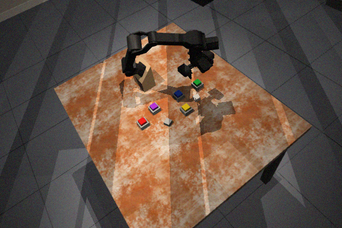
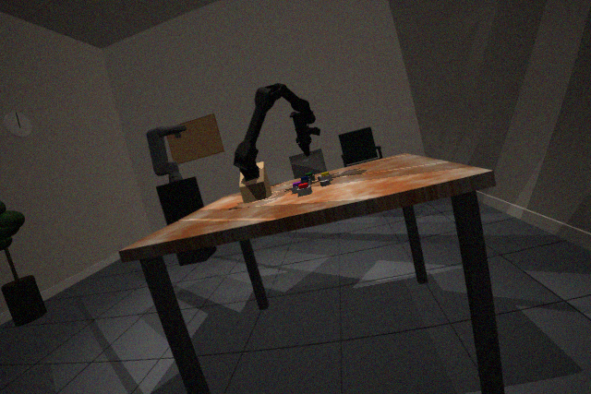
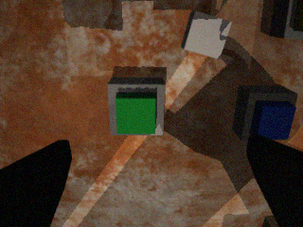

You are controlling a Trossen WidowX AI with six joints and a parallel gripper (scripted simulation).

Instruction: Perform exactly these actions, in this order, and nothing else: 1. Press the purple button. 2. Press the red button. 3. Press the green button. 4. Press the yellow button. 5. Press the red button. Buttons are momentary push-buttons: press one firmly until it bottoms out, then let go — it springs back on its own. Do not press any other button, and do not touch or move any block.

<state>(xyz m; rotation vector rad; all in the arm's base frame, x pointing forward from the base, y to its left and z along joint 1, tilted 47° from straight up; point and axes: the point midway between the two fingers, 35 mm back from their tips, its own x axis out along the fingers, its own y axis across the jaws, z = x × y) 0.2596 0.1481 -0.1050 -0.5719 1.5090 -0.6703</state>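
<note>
green button (image 3: 135, 113) square, upright, hand (image 3: 151, 204) spread

Chair (image 2: 358, 146), plant (image 2: 8, 228) — wall clock (image 2: 18, 123)

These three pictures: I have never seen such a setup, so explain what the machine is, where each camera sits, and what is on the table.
The black machine is a jointed robot arm standing on a tan block on a wooden table. One picture looks down from above, one from the side, a little above the tabletop's height, and one from a camera at the arm's wrist. On the table sit five push-buttons: green, blue, yellow, purple and red, plus two small grey blocks. The gripper is open, holds nothing, and hovers above the green button.
</note>
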